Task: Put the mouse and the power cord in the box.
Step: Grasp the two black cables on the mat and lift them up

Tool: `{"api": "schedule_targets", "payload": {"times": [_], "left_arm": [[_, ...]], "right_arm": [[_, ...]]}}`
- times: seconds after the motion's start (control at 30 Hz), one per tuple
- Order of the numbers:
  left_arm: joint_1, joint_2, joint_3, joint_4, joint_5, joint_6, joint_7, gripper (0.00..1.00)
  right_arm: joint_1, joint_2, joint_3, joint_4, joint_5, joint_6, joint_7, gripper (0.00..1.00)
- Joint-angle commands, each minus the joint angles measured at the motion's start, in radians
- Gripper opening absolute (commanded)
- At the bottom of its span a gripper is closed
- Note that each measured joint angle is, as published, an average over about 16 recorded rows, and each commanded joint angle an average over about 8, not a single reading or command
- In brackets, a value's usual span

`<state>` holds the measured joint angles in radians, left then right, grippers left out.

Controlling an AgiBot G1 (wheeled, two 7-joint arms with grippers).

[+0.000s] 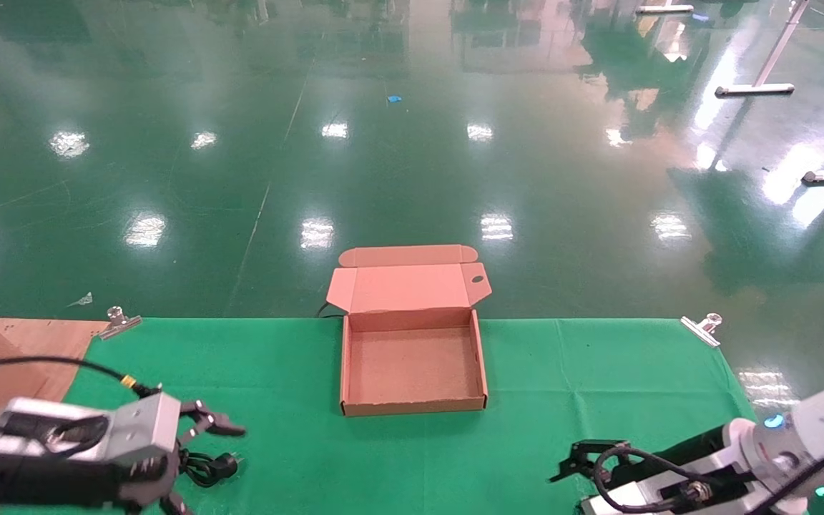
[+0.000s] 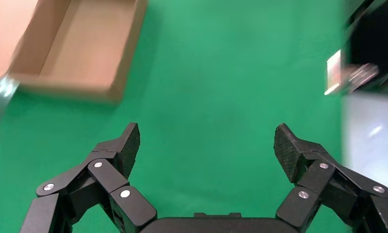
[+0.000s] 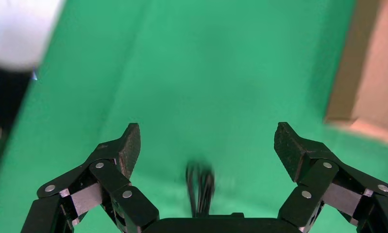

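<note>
left gripper [image 1: 197, 458] lower left: fingers wide apart, holding nothing, over power cord [image 1: 208, 466] | right gripper [image 3: 206, 145] lower right: wide apart, holding nothing | box [image 1: 412, 368] middle: lid open

The box [image 1: 413, 361] sits mid-table on the cloth [image 1: 598, 386] (lid back); the power cord [image 1: 206, 465] lies front-left.

I count one box [image 1: 412, 357], one power cord [image 1: 206, 466], two grippers, left gripper [image 1: 201, 461] and right gripper [image 1: 575, 465], two metal clips, left clip [image 1: 117, 322] and right clip [image 1: 702, 327]
</note>
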<state>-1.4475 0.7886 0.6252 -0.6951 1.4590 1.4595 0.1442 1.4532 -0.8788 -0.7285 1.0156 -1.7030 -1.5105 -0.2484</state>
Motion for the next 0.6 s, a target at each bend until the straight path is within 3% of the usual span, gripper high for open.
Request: {"api": "schedule_targets", "payload": {"times": [0.03, 0.23, 0.6], "left_arm": [[-0.053, 0.031, 0.03, 0.088, 0.076, -0.032, 0.057, 1.0], [-0.151, 0.146, 0.098, 0.282, 0.242, -0.196, 0.186, 1.0], [-0.241, 0.235, 0.19, 0.524, 0.392, -0.258, 0.368, 1.0]], "right_arm": [[0.023, -0.025, -0.029, -0.051, -0.067, 0.013, -0.043, 1.0], [0.067, -0.083, -0.073, -0.239, -0.166, 0.076, -0.166, 1.0], [0.111, -0.179, -0.094, -0.553, -0.215, 0.187, -0.338, 1.0]]}}
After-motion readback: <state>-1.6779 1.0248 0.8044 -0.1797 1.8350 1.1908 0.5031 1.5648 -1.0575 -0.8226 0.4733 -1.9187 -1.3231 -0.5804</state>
